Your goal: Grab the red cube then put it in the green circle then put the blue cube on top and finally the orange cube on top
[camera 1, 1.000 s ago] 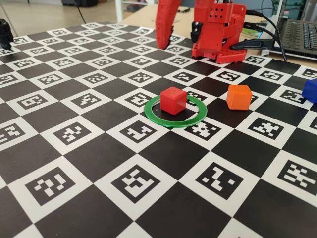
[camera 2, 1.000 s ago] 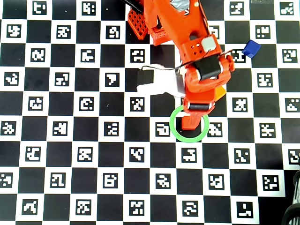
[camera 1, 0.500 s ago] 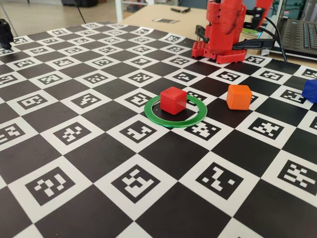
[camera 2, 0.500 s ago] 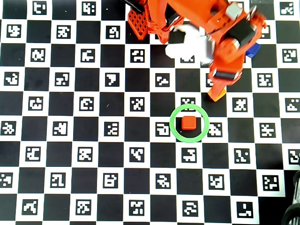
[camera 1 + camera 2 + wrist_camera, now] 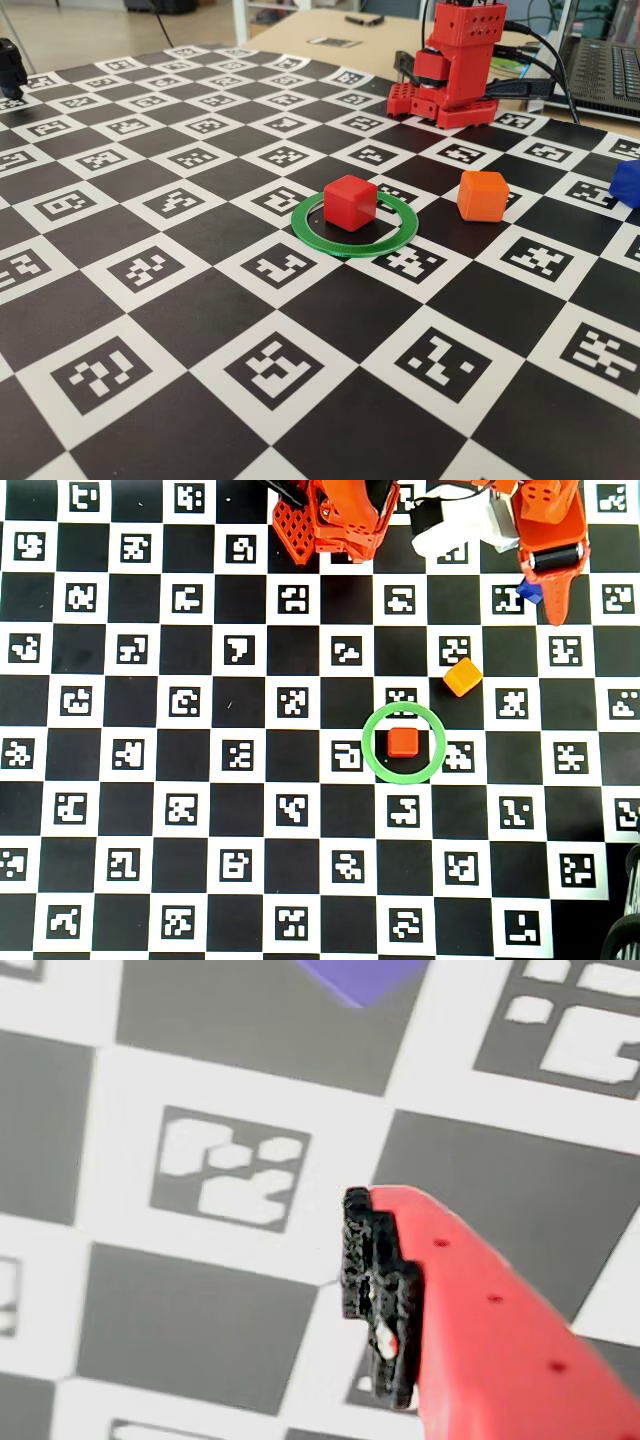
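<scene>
Red cube (image 5: 403, 742): left inside green circle (image 5: 403, 774).
My gripper (image 5: 553, 608): swung over blue cube (image 5: 529, 591).
Fingers: spread unclear to me.

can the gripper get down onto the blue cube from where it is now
Probably yes. In the overhead view the gripper hangs right over the blue cube, partly covering it, and nothing else stands near; the orange cube lies well apart. Whether the jaws are open enough cannot be told.
</scene>
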